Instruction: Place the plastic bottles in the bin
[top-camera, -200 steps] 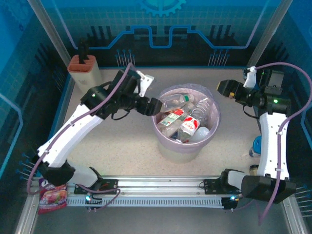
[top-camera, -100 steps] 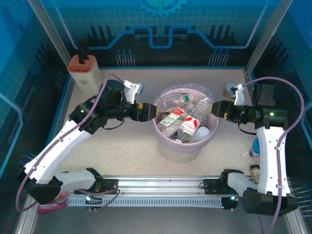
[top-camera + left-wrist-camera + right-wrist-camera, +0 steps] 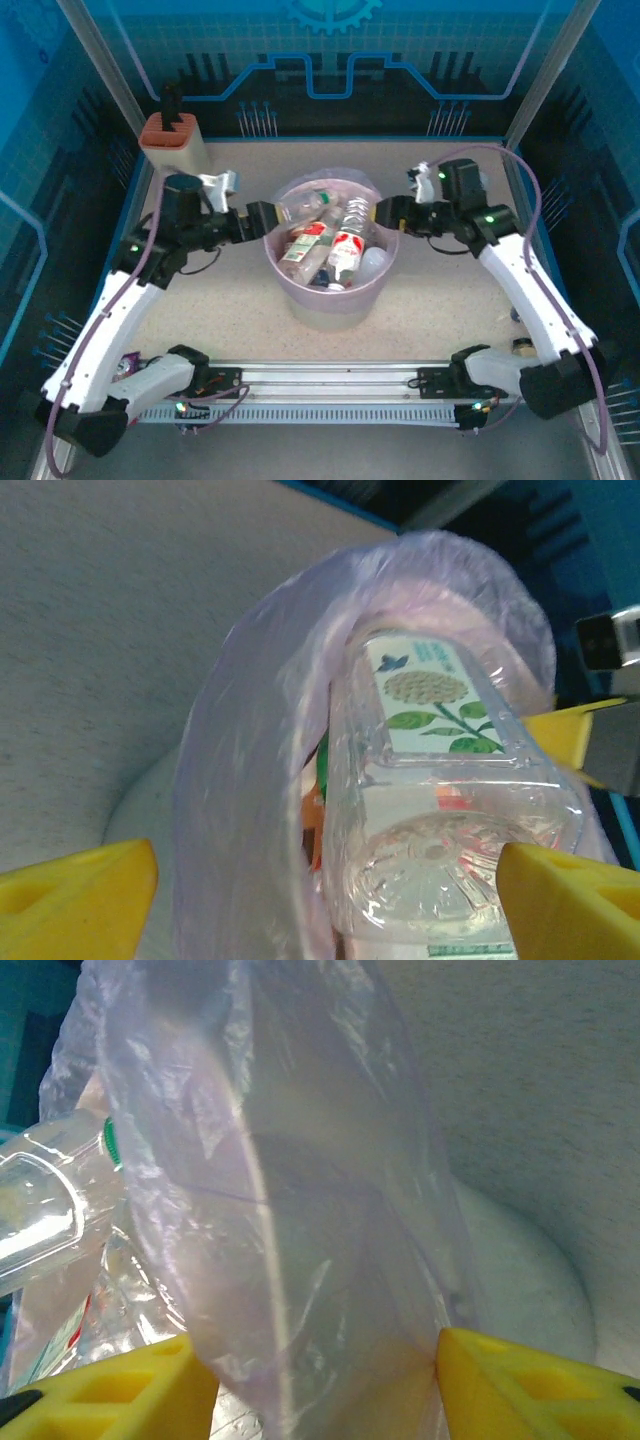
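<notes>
The bin (image 3: 330, 300), a pale bucket lined with a pink bag, stands mid-table and holds several plastic bottles (image 3: 345, 242), mostly clear with red labels. My left gripper (image 3: 265, 216) is open at the bin's left rim. In the left wrist view its fingers (image 3: 80, 895) stand wide, with the bagged rim (image 3: 235, 780) and the base of a clear leaf-labelled bottle (image 3: 440, 780) between them. My right gripper (image 3: 386, 212) is at the right rim. In the right wrist view it (image 3: 325, 1370) is part open astride the bag-covered rim (image 3: 330, 1220), and a clear bottle (image 3: 40, 1210) lies inside.
A beige-and-orange knife block (image 3: 172, 140) stands at the back left corner. A small object (image 3: 522, 347) lies by the right arm's base. The blue walls close in the table at the back and both sides.
The bin has slid left with the right gripper part open at its rim. The left gripper opened slightly wider and moved left with the bin.
</notes>
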{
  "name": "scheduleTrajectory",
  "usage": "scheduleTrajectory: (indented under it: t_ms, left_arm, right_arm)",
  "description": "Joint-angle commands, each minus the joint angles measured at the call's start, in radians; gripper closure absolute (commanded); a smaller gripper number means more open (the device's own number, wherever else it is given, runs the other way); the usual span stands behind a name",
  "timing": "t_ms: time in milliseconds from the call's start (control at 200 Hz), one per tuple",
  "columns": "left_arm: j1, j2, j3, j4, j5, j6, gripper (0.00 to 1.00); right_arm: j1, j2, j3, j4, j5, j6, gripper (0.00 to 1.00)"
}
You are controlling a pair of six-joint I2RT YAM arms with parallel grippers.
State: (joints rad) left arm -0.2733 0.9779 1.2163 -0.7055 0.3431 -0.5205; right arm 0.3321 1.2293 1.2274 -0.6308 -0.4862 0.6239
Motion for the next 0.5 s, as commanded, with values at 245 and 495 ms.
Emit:
scheduleTrajectory:
  t_ms: [245,495]
  left_arm:
    - [0.274,-0.039,0.127,-0.186,0.068,0.055,0.07]
    - [0.299,-0.003,0.136,-0.186,0.051,0.041,0.06]
  right_arm:
    - [0.143,0.264,0.207,0.304,0.017,0.047,0.36]
    - [0.015,0.231,0.238,0.276,-0.004,-0.017,0.23]
